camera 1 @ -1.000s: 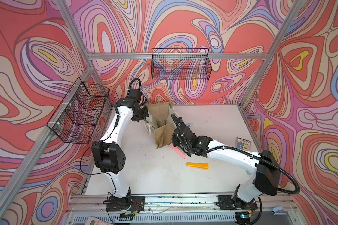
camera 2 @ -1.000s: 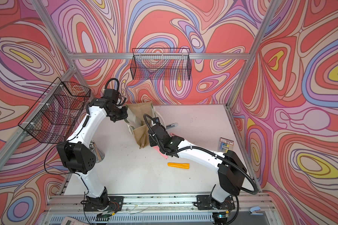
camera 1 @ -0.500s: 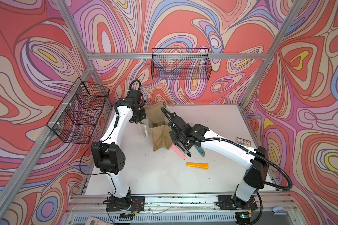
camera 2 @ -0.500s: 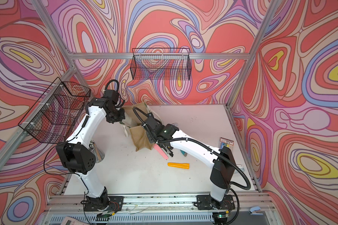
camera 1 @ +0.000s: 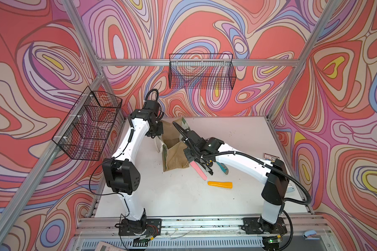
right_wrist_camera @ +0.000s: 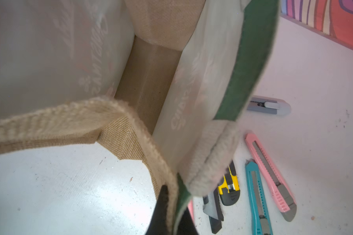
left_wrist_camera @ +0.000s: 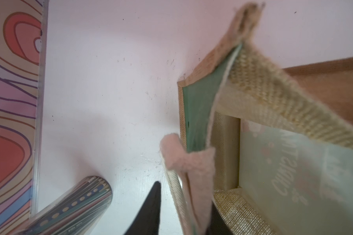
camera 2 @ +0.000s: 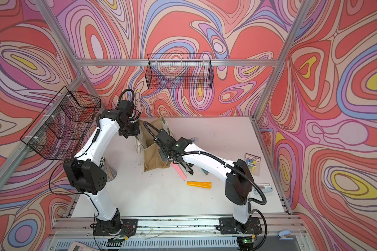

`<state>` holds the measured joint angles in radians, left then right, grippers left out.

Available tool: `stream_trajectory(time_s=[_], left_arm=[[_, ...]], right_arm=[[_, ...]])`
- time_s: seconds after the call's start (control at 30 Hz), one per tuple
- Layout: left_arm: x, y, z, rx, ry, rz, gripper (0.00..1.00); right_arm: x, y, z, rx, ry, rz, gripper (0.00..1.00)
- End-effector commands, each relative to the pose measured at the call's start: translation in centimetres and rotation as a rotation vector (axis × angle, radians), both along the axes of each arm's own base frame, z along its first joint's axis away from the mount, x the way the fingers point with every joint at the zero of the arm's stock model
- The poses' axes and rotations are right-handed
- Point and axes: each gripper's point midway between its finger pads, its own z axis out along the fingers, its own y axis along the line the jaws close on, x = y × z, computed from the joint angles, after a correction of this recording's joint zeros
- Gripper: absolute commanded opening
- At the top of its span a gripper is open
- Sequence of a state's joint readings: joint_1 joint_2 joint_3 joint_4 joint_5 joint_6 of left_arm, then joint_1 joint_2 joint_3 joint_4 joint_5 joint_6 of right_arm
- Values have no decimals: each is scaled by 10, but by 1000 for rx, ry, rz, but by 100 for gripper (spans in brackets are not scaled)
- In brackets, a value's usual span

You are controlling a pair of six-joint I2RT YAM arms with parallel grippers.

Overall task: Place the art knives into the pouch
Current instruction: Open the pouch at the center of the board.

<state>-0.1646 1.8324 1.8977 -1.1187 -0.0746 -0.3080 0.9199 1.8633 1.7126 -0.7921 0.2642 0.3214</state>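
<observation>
Showing the white table [camera 1: 161, 195] from above, with the pouch [camera 1: 174, 155] as landmark. Nearest the viewer, on the near side of the pouch and apart from it, lies an orange knife [camera 1: 219, 184]. Closer in, just beside the pouch's near corner, a pink knife [right_wrist_camera: 271, 177], a teal knife [right_wrist_camera: 257, 199], a yellow-and-black knife [right_wrist_camera: 229, 187] and a black knife [right_wrist_camera: 214, 211] lie flat on the table. All are outside the pouch, and which one is the art knife cannot be told. The pouch stands upright with its mouth open. The right gripper [right_wrist_camera: 173, 205] is clamped on the pouch's green-faced rim, one finger on each face. At the opposite rim, by a pale handle [left_wrist_camera: 183, 160], the left gripper [left_wrist_camera: 185, 195] straddles the fabric with its fingers apart, one clear of the cloth. Beside the pouch's far part lies a grey knife [right_wrist_camera: 269, 105]. Farthest, on the wall behind the pouch, hangs a black wire basket [camera 1: 201, 71].
</observation>
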Motion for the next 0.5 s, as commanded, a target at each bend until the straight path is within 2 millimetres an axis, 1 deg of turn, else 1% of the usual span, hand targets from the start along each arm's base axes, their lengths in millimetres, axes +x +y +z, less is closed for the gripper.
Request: stream_trajectory(time_s=[0.0,0.07,0.2,0.3,0.4,0.47], left_arm=[[1,-3,14,-24,-33,0,89],[-1,-5,18,-38,-49,-6,95],[-7,-10,25,-77,-72,-18,97],[-17,-12,20,-100,-49,-11,97],[-28,-11,11,-106,-8,7,97],[-35,-16,8,-148,6,13,97]], right_arm=[[-6,3,-9,8,32,9,0],[-6,5,-10,23,39,16,1],[-6,7,-14,26,54,14,0],[-5,9,-11,44,52,7,6],[-4,11,-7,67,48,3,8],[-3,12,-6,72,49,-1,8]])
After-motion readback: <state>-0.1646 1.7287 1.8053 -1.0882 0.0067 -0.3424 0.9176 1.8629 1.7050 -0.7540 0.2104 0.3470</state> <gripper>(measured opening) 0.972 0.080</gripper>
